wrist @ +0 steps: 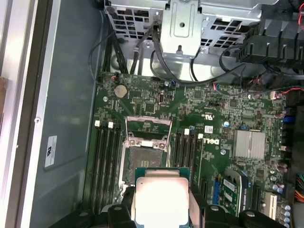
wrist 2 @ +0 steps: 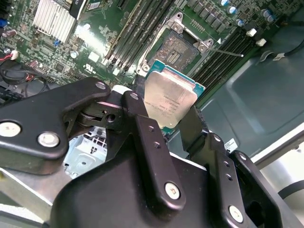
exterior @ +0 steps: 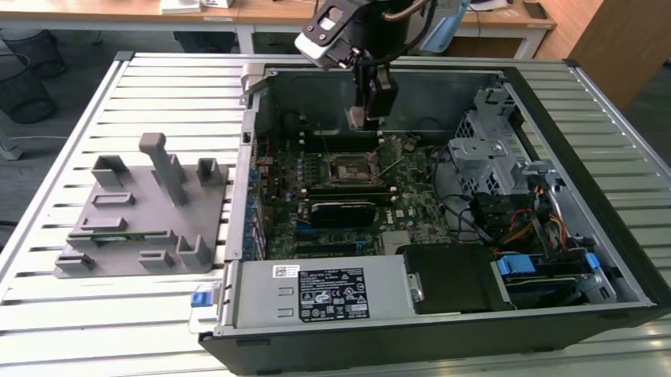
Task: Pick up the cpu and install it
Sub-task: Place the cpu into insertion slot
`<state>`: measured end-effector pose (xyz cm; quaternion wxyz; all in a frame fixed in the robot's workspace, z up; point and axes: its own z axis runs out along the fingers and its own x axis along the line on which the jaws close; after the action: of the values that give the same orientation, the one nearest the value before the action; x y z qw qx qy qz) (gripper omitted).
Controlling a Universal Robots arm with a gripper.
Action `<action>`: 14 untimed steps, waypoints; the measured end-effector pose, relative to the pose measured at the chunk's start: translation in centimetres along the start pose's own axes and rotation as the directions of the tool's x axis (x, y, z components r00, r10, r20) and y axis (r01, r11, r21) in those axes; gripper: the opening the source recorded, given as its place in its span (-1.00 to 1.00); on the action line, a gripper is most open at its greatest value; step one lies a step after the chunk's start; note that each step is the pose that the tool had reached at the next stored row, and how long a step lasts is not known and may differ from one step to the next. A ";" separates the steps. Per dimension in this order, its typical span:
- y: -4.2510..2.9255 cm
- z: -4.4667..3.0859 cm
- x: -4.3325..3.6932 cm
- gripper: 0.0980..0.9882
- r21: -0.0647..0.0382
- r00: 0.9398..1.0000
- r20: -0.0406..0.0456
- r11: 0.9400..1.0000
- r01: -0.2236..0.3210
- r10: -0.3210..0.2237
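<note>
I am holding the cpu (wrist 2: 170,97) by two opposite thin edges, my gripper (wrist 2: 165,118) clamping it flat, silvery top showing. It is hanging over the green board (wrist 2: 66,57), near the open socket (wrist 2: 179,47), inside the computer case (exterior: 441,314). I am judging it light, stiff, slick-topped and fragile underneath, so the edges are the safest hold

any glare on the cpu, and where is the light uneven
First wrist view: the cpu top is blown out white; second wrist view: only a soft sheen on it; exterior view: table slats glare bright, the case interior is dimmer.
</note>
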<state>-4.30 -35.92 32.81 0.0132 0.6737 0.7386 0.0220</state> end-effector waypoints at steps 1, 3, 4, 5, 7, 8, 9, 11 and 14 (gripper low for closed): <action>0.00 0.18 0.04 -0.02 0.000 1.000 0.000 1.000 0.000 0.000; -0.01 0.54 0.11 -0.02 0.000 1.000 0.000 1.000 0.000 0.000; -0.01 0.72 0.14 -0.02 0.000 1.000 0.000 1.000 0.000 0.000; -0.02 0.90 0.16 -0.02 0.000 1.000 0.000 1.000 -0.004 0.004; -0.04 1.22 0.20 -0.02 0.000 1.000 0.003 1.000 -0.015 0.015; -0.04 1.36 0.24 -0.02 0.000 1.000 0.004 1.000 -0.021 0.021; -0.05 1.54 0.27 -0.02 0.000 1.000 0.005 1.000 -0.026 0.026; -0.04 1.89 0.43 -0.02 0.000 0.999 0.005 0.999 -0.033 0.033; -0.01 2.45 0.83 -0.02 0.000 0.999 0.005 0.999 -0.037 0.037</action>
<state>-4.27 -35.07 30.38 0.0148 0.6873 0.7260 0.0204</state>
